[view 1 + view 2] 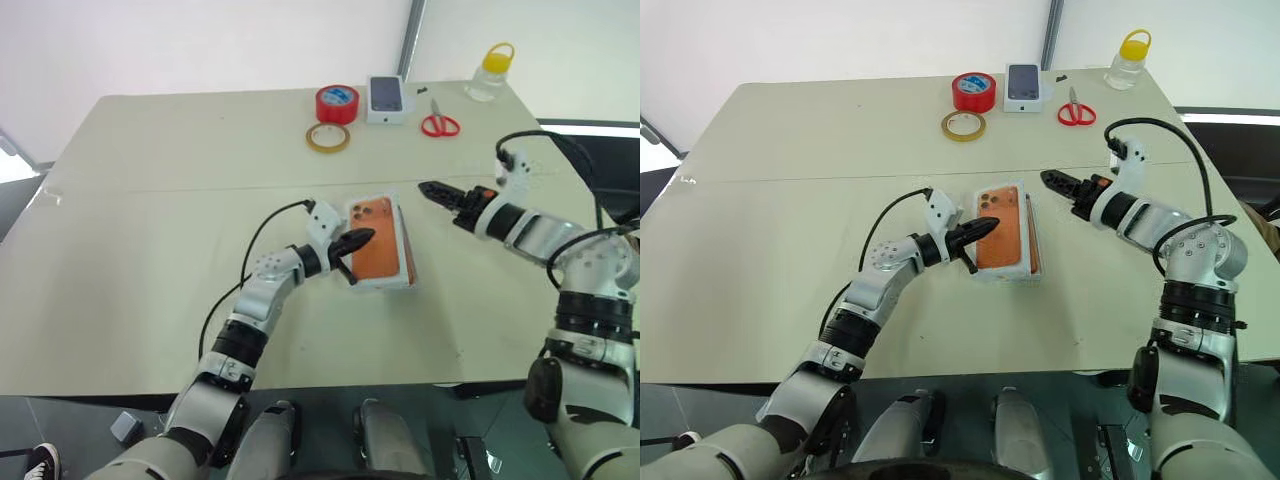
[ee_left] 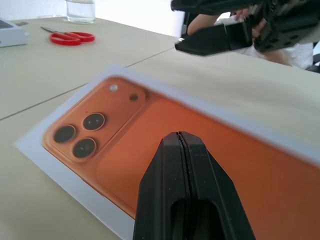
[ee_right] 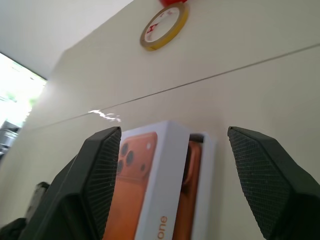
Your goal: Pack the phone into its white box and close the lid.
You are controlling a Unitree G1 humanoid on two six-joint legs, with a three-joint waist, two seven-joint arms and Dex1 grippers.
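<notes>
**Lid sat askew on box; left fingers pressed together above it, right fingers spread**

The shallow white lid printed with an orange phone image (image 1: 380,241) lay on the shallow white cardboard box (image 3: 206,150) near the middle of the pale beige desk (image 1: 150,200). It sat off-square: in the right wrist view a strip of the slim orange phone (image 3: 192,170) showed inside the box beside the lid's edge.

The left gripper (image 1: 362,238) came in from about 8 o'clock of the lid, its black fingers (image 2: 182,165) pressed together, tip over the printed face; contact could not be told.

The right gripper (image 1: 432,190) was at about 2 o'clock of the lid, apart from it, fingers (image 3: 102,165) spread, holding nothing.

At the desk's far edge, 12 o'clock: a red tape roll (image 1: 337,103), a yellow tape ring (image 1: 328,137), a small white box with a dark phone picture (image 1: 386,98), red-handled scissors (image 1: 439,122), and a clear yellow-capped jar (image 1: 490,72).
</notes>
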